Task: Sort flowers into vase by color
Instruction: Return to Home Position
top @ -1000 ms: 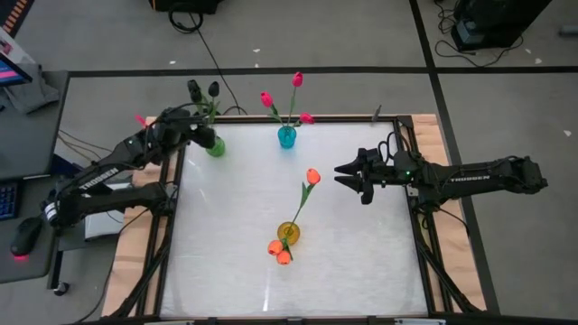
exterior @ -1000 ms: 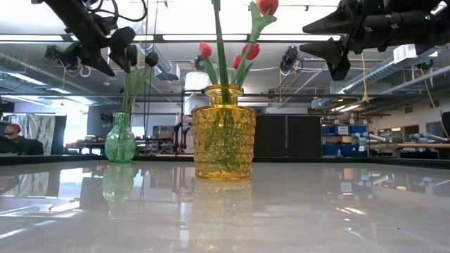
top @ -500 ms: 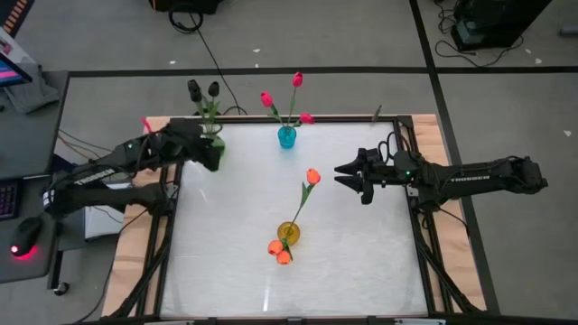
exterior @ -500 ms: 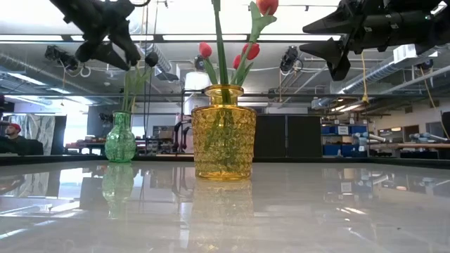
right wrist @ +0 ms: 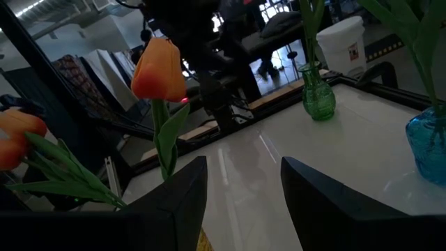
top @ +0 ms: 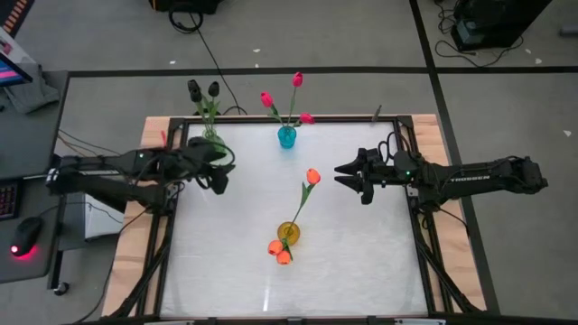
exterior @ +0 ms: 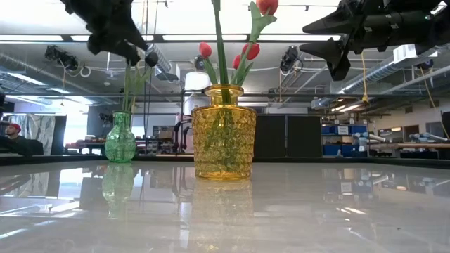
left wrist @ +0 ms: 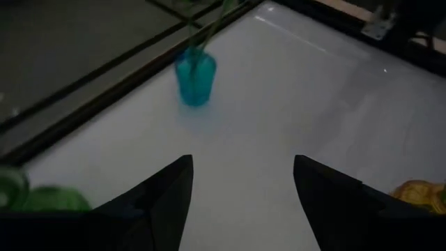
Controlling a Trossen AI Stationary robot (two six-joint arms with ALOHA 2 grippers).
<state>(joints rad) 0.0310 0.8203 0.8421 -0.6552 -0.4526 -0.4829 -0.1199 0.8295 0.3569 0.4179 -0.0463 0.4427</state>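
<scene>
Three vases stand on the white table. The green vase [top: 213, 141] holds two black tulips [top: 203, 89] by their stems. Pink-red tulips [top: 291, 97] stand in the blue vase [top: 286, 137]. The yellow vase [top: 287, 233] holds orange tulips [top: 312, 177]. My left gripper [top: 220, 177] hovers open just near of the green vase, looking toward the blue vase [left wrist: 194, 77]. My right gripper [top: 340, 171] hangs open above the table, right of the tall orange tulip [right wrist: 159, 68]. Neither holds anything.
The table's black frame [top: 424, 135] runs around the white top. Open table surface lies between the vases and along the near edge. In the low view a person [exterior: 8, 138] sits far behind the table at the left.
My left gripper has drawn back from over the green vase toward the table's near edge and a little to the right, the arm swinging over the table's left edge. The right arm and all flowers have kept still.
</scene>
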